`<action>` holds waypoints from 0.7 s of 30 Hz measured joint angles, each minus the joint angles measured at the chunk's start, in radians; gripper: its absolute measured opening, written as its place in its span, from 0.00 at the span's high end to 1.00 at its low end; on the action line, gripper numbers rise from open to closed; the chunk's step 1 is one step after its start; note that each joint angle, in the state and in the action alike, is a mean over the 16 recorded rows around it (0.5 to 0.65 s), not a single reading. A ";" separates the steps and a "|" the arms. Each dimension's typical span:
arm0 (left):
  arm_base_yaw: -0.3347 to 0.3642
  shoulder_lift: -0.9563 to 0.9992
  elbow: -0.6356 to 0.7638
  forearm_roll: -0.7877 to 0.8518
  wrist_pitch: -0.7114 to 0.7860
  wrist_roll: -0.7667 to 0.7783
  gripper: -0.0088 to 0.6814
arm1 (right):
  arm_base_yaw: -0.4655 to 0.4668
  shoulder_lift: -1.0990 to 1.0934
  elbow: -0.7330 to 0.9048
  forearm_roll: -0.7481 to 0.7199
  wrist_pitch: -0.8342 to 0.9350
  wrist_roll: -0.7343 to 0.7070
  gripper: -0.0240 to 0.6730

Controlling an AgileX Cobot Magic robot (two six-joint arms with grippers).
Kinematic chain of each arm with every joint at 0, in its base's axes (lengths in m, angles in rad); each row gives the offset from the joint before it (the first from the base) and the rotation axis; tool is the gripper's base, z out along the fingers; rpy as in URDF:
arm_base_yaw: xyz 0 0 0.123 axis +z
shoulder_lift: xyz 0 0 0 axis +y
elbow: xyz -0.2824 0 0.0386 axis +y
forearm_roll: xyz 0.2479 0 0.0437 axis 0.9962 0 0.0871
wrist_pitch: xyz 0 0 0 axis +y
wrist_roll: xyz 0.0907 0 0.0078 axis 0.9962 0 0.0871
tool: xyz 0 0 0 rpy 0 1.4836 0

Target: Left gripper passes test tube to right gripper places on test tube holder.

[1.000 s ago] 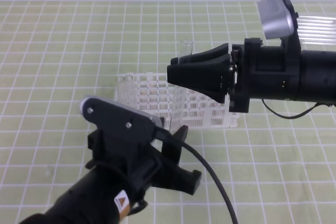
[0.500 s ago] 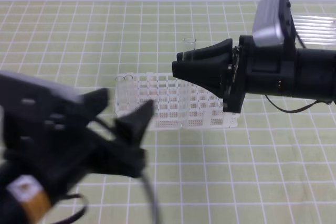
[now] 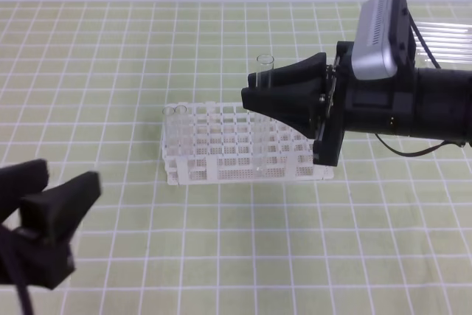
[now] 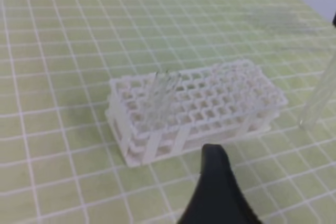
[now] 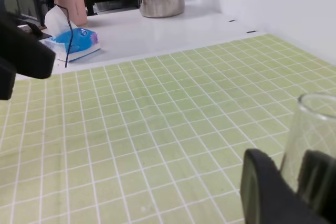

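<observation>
The handover looks done: the right gripper (image 3: 254, 88) pinches the upright test tube (image 3: 264, 70) above the test tube holder (image 3: 243, 154), while the left gripper (image 3: 55, 193) hangs spread and empty (well apart); only the racking remains

The green gridded mat (image 3: 110, 71) is surveyed from high in front by the exterior view; the test tube holder (image 4: 199, 103) is seen from nearby, obliquely downward, by the left wrist view, and is shared with the exterior view (image 3: 243, 149); the mat is skimmed low by the right wrist view towards a white counter (image 5: 157, 27).
</observation>
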 joint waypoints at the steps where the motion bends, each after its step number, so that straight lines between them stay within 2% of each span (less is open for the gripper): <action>1: 0.000 -0.008 0.000 -0.020 0.021 0.016 0.39 | 0.000 0.000 0.000 0.000 -0.002 0.000 0.82; 12: 0.000 -0.030 0.000 -0.119 0.215 0.069 0.42 | 0.000 0.000 0.000 0.000 -0.026 -0.001 0.82; 21: 0.000 -0.030 0.000 -0.122 0.258 0.068 0.42 | 0.000 0.000 0.000 0.000 -0.032 -0.002 0.82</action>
